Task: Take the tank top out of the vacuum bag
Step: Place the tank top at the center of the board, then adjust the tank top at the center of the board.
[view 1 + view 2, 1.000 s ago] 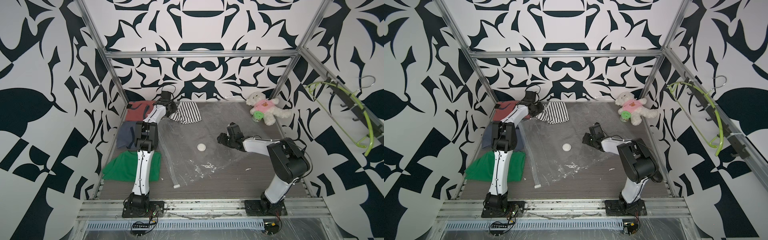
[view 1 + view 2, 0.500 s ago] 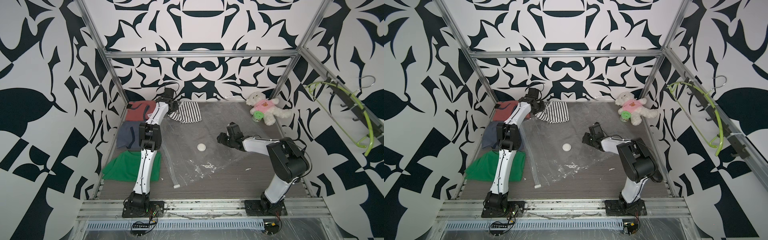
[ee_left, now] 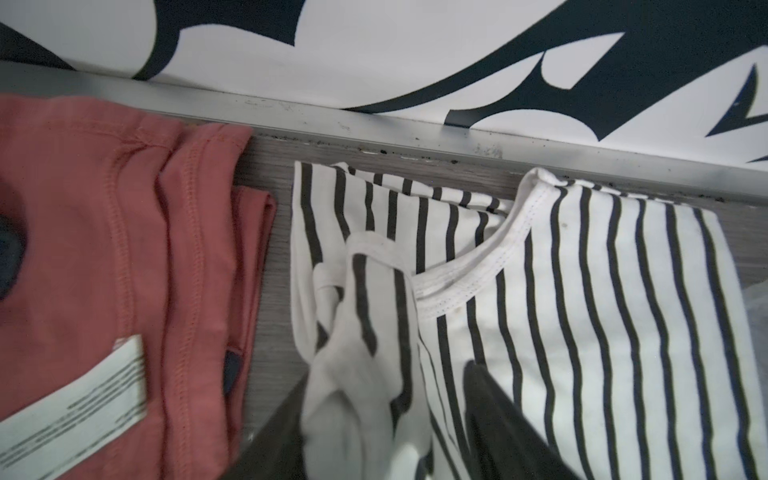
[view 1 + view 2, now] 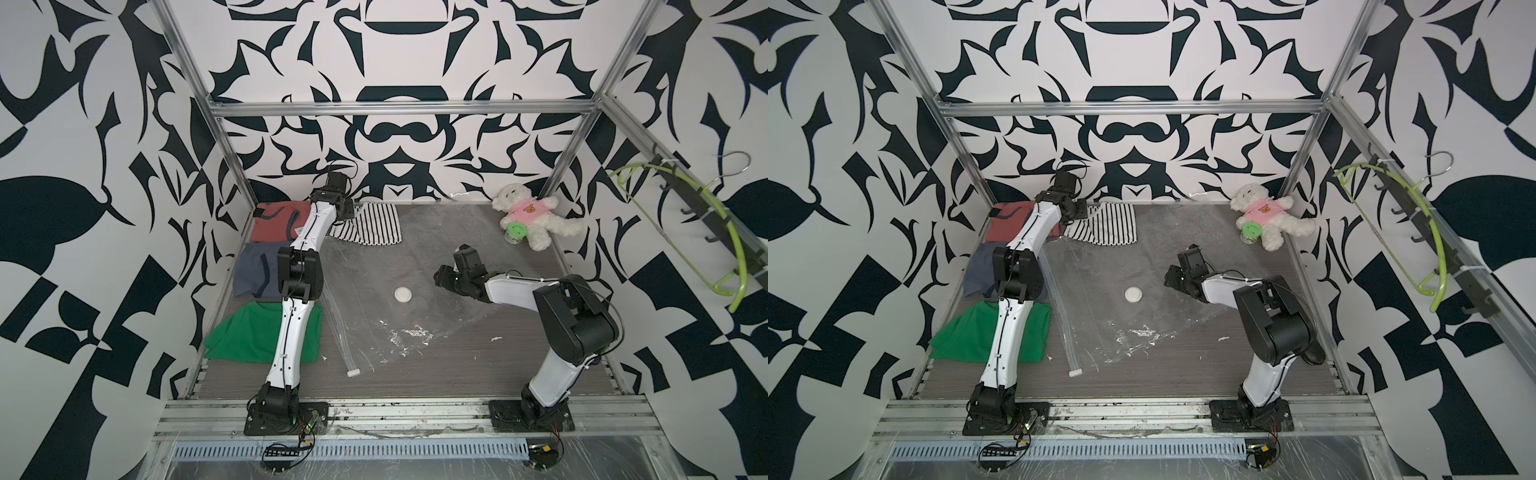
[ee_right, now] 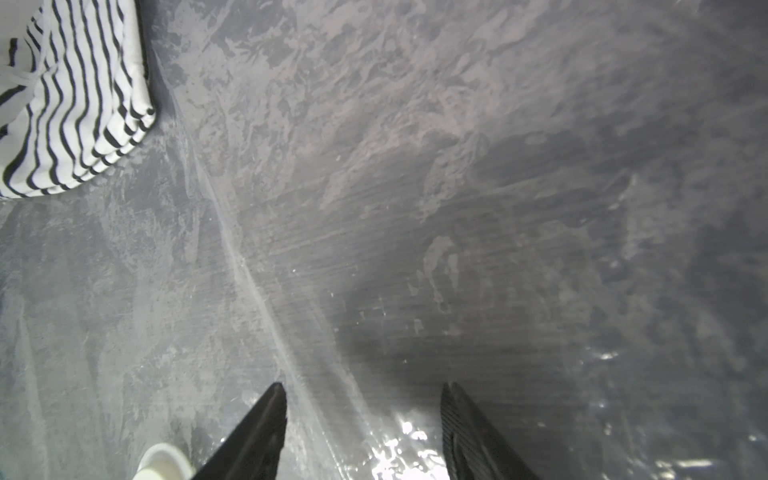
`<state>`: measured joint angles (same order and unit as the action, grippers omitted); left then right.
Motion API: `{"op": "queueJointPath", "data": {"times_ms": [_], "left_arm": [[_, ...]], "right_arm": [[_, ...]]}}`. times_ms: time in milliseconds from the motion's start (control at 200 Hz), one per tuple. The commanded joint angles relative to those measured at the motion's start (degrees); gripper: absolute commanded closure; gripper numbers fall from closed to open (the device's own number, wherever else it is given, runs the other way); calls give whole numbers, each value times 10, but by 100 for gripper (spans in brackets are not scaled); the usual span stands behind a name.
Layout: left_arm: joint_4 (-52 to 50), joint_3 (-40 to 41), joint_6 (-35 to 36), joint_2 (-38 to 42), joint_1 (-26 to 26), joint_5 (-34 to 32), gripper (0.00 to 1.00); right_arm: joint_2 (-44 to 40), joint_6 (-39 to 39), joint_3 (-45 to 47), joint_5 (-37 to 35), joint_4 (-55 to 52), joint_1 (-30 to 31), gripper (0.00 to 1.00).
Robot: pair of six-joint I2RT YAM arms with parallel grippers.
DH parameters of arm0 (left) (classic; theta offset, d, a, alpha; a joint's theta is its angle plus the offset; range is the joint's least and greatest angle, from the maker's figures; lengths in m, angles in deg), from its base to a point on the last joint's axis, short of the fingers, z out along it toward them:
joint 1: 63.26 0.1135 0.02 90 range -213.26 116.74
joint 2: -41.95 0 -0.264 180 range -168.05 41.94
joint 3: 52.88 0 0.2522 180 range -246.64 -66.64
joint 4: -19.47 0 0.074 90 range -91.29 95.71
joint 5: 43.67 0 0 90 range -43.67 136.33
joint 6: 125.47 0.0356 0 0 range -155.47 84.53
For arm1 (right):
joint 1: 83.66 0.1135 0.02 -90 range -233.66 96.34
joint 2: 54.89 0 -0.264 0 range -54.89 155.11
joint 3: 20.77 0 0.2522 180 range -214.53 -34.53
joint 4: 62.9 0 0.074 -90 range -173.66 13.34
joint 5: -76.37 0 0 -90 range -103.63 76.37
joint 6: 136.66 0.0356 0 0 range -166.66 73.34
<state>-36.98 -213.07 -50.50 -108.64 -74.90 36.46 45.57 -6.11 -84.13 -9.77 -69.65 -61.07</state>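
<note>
Opening, the left claw [image 3: 384,374] drops the tank top [image 3: 582,291] (outside the vacuum bag [image 4: 374,316]); removal looks complete. Meanwhile the right claw [image 5: 363,386] hangs open, empty.

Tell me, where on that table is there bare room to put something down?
Bare table runs along the front, between the vacuum bag and the rail, widest by the right arm. The left edge is crowded with folded shirts; the striped tank top and teddy bear fill the back corners.
</note>
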Motion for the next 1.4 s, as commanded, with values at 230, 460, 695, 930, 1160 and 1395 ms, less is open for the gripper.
{"op": "queueJointPath", "data": {"times_ms": [230, 460, 695, 930, 1160, 1395], "left_arm": [[-26, -13, -6, 80, -21, -161, 39], [30, 19, -23, 108, -55, -142, 35], [28, -9, -88, 13, -45, 3, 36], [114, 54, -162, -5, -39, 107, 38], [113, 30, -196, -49, -36, 122, 36], [140, 30, -211, -81, -34, 182, 36]], "right_arm": [[7, 5, -6, 10, -7, 1, 38], [8, 0, -5, 13, -3, 1, 39], [-39, -31, 36, 27, 69, 13, 39], [-72, -61, 56, 18, 107, 38, 39], [-85, -60, 64, -4, 103, 39, 39], [-106, -59, 77, -21, 107, 39, 38]]}}
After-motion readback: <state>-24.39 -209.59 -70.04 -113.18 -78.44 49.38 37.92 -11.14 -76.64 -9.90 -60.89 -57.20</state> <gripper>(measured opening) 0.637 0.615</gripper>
